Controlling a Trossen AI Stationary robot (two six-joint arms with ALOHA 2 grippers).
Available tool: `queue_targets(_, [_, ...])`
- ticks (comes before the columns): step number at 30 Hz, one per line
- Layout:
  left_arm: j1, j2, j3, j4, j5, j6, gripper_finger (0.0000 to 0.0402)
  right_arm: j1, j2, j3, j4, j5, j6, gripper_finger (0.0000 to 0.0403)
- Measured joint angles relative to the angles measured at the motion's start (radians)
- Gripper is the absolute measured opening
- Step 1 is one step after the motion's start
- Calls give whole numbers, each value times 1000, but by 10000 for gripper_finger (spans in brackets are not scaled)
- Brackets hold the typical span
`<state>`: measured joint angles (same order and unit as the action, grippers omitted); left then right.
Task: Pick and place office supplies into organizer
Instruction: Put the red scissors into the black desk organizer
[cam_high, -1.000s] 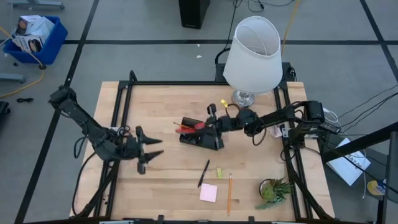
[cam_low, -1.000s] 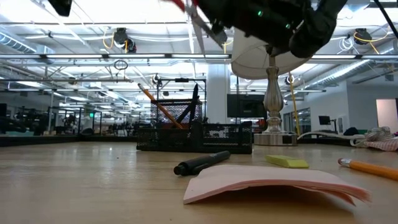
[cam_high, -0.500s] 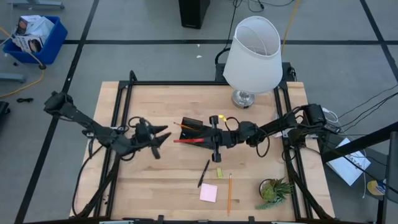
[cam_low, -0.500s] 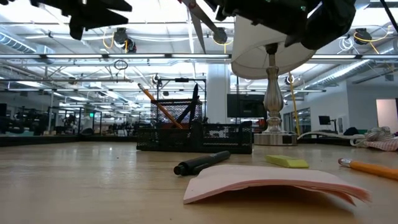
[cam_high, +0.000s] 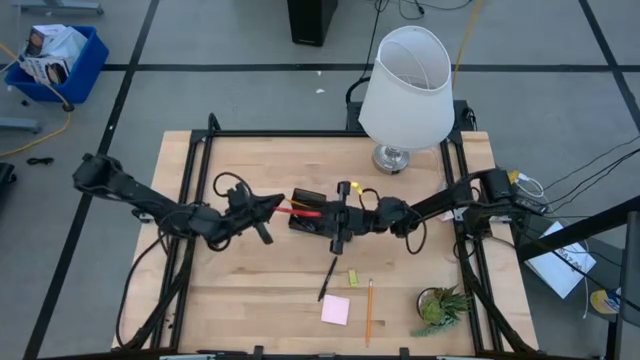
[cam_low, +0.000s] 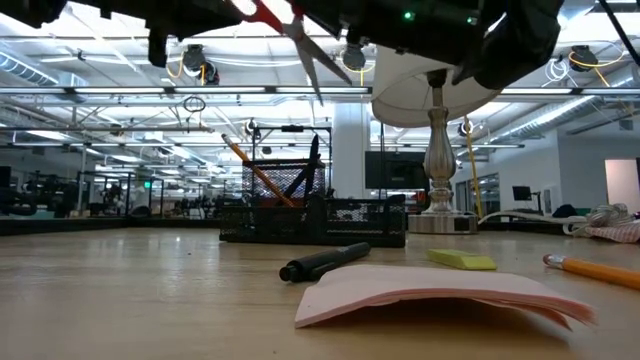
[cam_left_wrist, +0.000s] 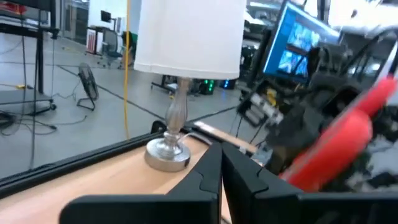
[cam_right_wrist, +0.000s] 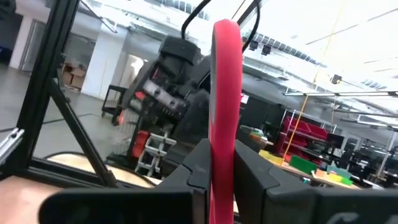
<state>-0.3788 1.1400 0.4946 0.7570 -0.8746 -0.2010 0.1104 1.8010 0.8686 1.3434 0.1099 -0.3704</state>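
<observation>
My right gripper (cam_high: 325, 214) is shut on the red-handled scissors (cam_high: 298, 211) and holds them in the air over the black organizer (cam_low: 300, 215). Their blades (cam_low: 305, 62) point down. My left gripper (cam_high: 272, 204) is shut, level, just left of the scissors' red handle (cam_left_wrist: 339, 146). On the table nearer the front lie a black pen (cam_high: 327, 278), a yellow-green eraser (cam_high: 352, 277), a pink sticky pad (cam_high: 336, 309) and an orange pencil (cam_high: 368, 312). One pencil (cam_low: 258, 170) leans inside the organizer. My right gripper pinches a red handle loop (cam_right_wrist: 225, 74) of the scissors between its two fingers, coming from the table's right, about level. The scissors are lifted clear above the organizer, blades hanging downward. My left gripper's shut fingers (cam_left_wrist: 208, 168) stand beside the other red handle; I cannot tell whether they touch it.
A white-shaded lamp (cam_high: 405, 85) stands at the far right behind the organizer. A small green plant (cam_high: 440, 305) sits at the near right corner. Bare wood lies at the table's near left (cam_high: 230, 300).
My left gripper has swung toward the table's right and far edge, up to the scissors, and has shut. My right gripper has rolled and shifted a little toward the near left with the scissors, which have turned in the air.
</observation>
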Motion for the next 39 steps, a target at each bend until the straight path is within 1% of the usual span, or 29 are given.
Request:
queue_targets(2, [7, 15, 0, 40, 34, 0, 4, 0, 26, 25, -1, 0, -2, 31])
queue_targets(4, [12, 26, 0, 64, 64, 3, 6, 0, 45, 46, -8, 8, -15, 33])
queue_targets(8, [14, 26, 0, 91, 71, -9, 10, 6, 81, 94, -15, 69, -66, 31])
queue_targets(11, [20, 26, 0, 116, 75, 6, 4, -1, 110, 136, -24, 68, -64, 31])
queue_targets(14, [29, 26, 0, 121, 84, 8, 8, -10, 139, 189, -57, 68, -63, 33])
queue_targets(19, [30, 26, 0, 120, 108, 7, 4, -16, 162, 218, -57, 56, -79, 31])
queue_targets(22, [11, 24, 0, 108, 108, 25, 16, -8, 150, 207, -58, 56, -130, 32])
queue_targets(25, [-24, 23, 0, 104, 117, 79, 30, 10, 128, 173, -2, 40, -126, 35])
queue_targets(29, [-83, 8, 0, 97, 58, 188, 49, 29, 83, 109, 41, 63, -150, 31])
queue_targets(31, [-113, -9, 0, 81, 29, 220, 56, 26, 63, 70, 64, 67, -132, 31])
queue_targets(35, [-169, -23, 0, 12, 17, 218, 62, -20, 60, 9, 159, -3, -26, 38])
queue_targets(39, [-227, -23, 0, -23, 43, 146, 62, -71, 59, -7, 169, -42, 17, 36])
